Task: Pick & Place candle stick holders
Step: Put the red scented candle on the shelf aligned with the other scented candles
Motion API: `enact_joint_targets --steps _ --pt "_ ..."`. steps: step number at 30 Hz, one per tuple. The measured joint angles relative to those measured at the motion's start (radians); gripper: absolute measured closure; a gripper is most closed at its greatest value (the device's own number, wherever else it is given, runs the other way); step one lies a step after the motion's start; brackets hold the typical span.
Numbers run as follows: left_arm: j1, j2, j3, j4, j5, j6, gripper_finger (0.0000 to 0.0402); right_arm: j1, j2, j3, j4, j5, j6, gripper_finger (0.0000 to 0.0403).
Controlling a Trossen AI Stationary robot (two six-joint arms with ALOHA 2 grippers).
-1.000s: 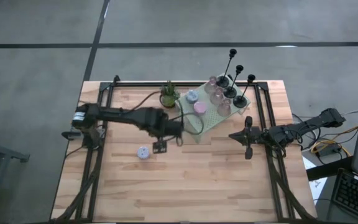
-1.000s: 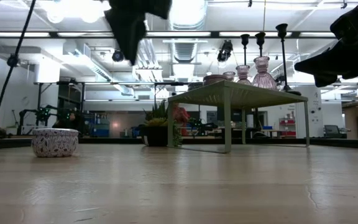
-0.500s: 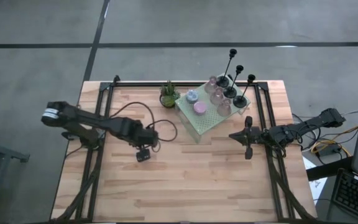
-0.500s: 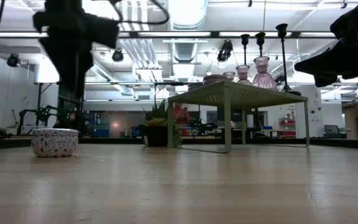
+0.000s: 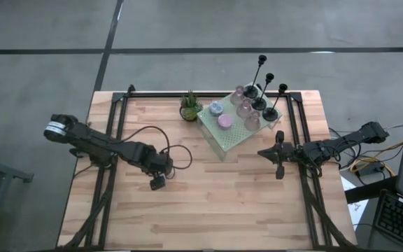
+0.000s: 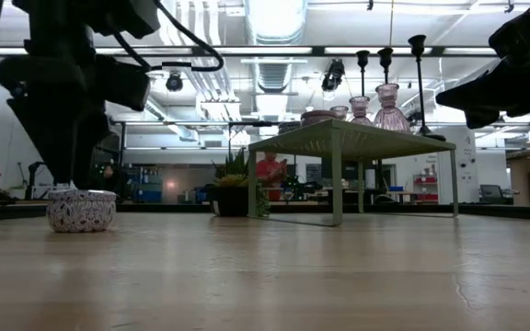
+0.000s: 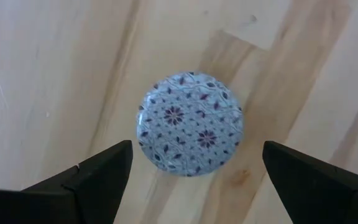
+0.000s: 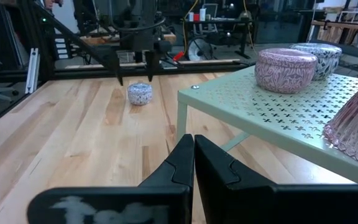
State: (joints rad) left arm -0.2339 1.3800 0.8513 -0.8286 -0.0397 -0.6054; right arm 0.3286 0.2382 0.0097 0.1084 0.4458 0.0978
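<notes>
A small lilac patterned round holder (image 7: 190,121) stands on its flat bottom on the wooden table, left of the middle; it also shows in the low view (image 6: 81,210). My left gripper (image 7: 196,152) hangs open just above it, pointing down, one finger on either side and apart from it; in the high view the gripper (image 5: 158,183) hides it. The pink (image 5: 224,121) and blue (image 5: 216,108) round holders, the pinkish glass cups (image 5: 244,106) and the black stemmed holders (image 5: 261,84) stand on the pale green platform (image 5: 222,140). My right gripper (image 5: 278,154) is shut and empty, right of the platform.
A small potted green plant (image 5: 190,106) stands at the platform's left corner near the far edge. Black frame rails (image 5: 110,133) run along both sides of the table. Bare wood lies in front of the platform and along the near edge.
My left gripper has gone from beside the platform toward the table's left and near edges and has come down over the lilac holder. The holder has stayed where it was.
</notes>
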Motion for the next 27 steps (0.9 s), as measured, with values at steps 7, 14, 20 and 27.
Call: enact_joint_targets --steps 7,14,20,27 --pt "-0.01 0.001 -0.043 0.187 -0.015 0.008 0.0039 0.0 0.0 0.0 0.0 0.0 0.0 0.0394" --pt "-0.011 0.022 -0.065 0.175 -0.017 0.022 0.0039 0.0 0.0 0.0 0.0 0.0 0.0 0.0394" --pt "-0.013 0.056 -0.07 0.174 -0.013 0.011 0.0039 0.0 0.0 0.0 0.0 0.0 0.0 0.0394" --pt "-0.013 0.089 -0.068 0.185 -0.013 0.01 0.0049 0.0 0.0 0.0 0.0 0.0 0.0 0.0394"
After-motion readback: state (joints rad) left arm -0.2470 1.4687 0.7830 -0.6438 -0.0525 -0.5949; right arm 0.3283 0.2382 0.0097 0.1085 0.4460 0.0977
